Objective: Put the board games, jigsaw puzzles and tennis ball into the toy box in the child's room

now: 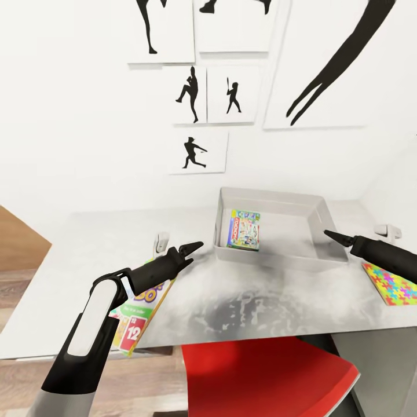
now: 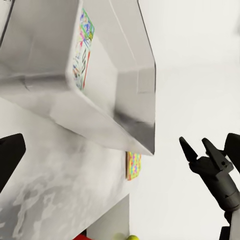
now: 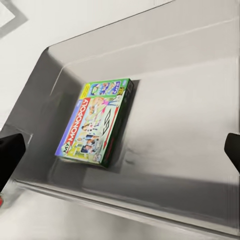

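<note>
The grey toy box [image 1: 324,231] stands at the back middle of the table, with a Monopoly board game [image 1: 243,230] lying flat inside it [image 3: 97,122]. My left gripper [image 1: 194,250] hovers open just off the box's left front corner, holding nothing. My right gripper [image 1: 329,234] is open and empty over the box's right rim, its fingers [image 3: 10,157] spread wide. Under my left forearm, another board game [image 1: 142,313] lies at the table's front edge. A colourful jigsaw puzzle [image 1: 391,281] rests to the right of the box. Something small and yellow-green [image 2: 131,237] peeks in beyond the table edge.
A red chair [image 1: 260,376] is tucked under the table's front. Two small white parts of my arms show by the wrists. Behind the table is a white wall with silhouette pictures [image 1: 197,150].
</note>
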